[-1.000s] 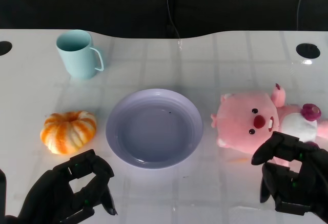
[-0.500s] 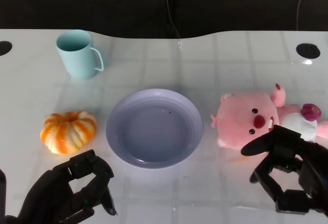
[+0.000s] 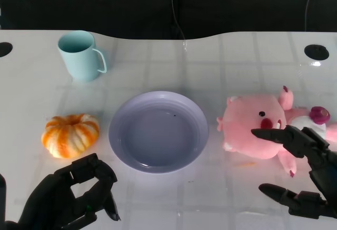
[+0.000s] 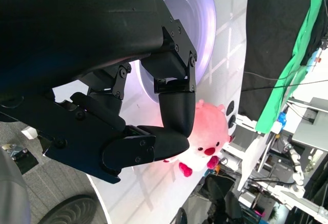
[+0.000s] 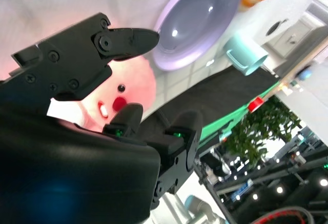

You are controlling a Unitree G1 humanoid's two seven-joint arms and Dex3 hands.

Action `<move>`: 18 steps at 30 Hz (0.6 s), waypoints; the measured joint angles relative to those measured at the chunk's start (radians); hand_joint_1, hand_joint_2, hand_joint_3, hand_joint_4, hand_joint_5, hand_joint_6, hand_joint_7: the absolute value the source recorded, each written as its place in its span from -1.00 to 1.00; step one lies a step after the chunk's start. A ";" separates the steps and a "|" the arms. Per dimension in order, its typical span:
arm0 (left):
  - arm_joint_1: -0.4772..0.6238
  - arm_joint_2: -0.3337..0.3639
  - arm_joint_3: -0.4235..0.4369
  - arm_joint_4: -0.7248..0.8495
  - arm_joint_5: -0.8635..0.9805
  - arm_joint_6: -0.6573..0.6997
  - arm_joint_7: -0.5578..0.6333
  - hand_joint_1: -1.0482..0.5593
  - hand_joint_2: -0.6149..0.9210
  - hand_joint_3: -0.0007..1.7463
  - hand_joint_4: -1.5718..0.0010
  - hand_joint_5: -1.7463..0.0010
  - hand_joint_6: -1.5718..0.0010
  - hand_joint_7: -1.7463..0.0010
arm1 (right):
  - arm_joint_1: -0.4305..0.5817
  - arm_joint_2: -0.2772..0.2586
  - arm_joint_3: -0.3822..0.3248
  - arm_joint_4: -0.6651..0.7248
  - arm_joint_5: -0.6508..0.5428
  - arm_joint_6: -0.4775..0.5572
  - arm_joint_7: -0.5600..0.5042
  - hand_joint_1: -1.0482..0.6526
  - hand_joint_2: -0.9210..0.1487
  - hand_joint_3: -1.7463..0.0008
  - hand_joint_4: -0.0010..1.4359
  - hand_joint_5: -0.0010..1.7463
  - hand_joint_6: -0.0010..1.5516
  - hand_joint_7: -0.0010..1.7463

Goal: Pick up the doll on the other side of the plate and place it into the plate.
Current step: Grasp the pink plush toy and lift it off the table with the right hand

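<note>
Head view: white glossy desk point(image 3: 158, 56) with a faint grid, wavy far edge against black cloth.
Doll point(image 3: 263, 126): pink plush, soft and rounded, lying on its back on the desk just right of the plate, apart from its rim.
Plate point(image 3: 158, 131): round, lavender, smooth, shallow well with raised rim, nothing in it.
Right hand point(image 3: 300, 172): fingers spread wide, holding nothing, upper fingertip over the doll's near edge.
Left hand point(image 3: 73, 196): fingers curled in, holding nothing, near the desk's front edge below the pumpkin.
Pumpkin point(image 3: 70, 134): orange, ribbed, left of the plate.
Cup point(image 3: 80, 55): pale teal, handled, upright, far left.
Open room: bare desk between plate and doll.
</note>
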State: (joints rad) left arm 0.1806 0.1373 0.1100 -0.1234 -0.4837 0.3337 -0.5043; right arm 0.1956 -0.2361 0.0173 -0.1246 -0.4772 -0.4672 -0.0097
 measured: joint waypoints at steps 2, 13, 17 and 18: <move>0.000 0.000 0.000 0.000 0.000 0.000 0.000 -0.31 0.71 -0.25 0.06 -0.93 0.06 -0.47 | 0.001 -0.016 -0.002 -0.016 -0.065 0.005 -0.022 -0.35 -0.62 0.89 -1.00 -0.19 -0.92 -0.32; 0.001 0.000 -0.002 0.000 0.005 -0.004 0.001 -0.30 0.74 -0.28 0.06 -0.93 0.06 -0.47 | 0.018 -0.056 -0.007 -0.219 -0.402 0.225 -0.051 -0.47 -0.68 0.98 -1.00 -0.34 -0.94 -0.39; 0.001 -0.004 -0.002 0.000 0.006 -0.003 0.003 -0.31 0.73 -0.28 0.06 -0.93 0.05 -0.46 | 0.017 -0.058 -0.002 -0.288 -0.479 0.331 0.013 -0.48 -0.67 1.00 -1.00 -0.28 -0.86 -0.50; 0.001 -0.006 -0.003 -0.001 0.006 -0.002 0.005 -0.32 0.72 -0.28 0.06 -0.93 0.05 -0.45 | 0.015 -0.059 0.000 -0.295 -0.495 0.350 0.027 -0.48 -0.67 1.00 -1.00 -0.28 -0.85 -0.51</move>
State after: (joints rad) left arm 0.1813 0.1317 0.1075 -0.1243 -0.4780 0.3317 -0.4993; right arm 0.2104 -0.2952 0.0176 -0.4198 -0.9724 -0.1172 0.0175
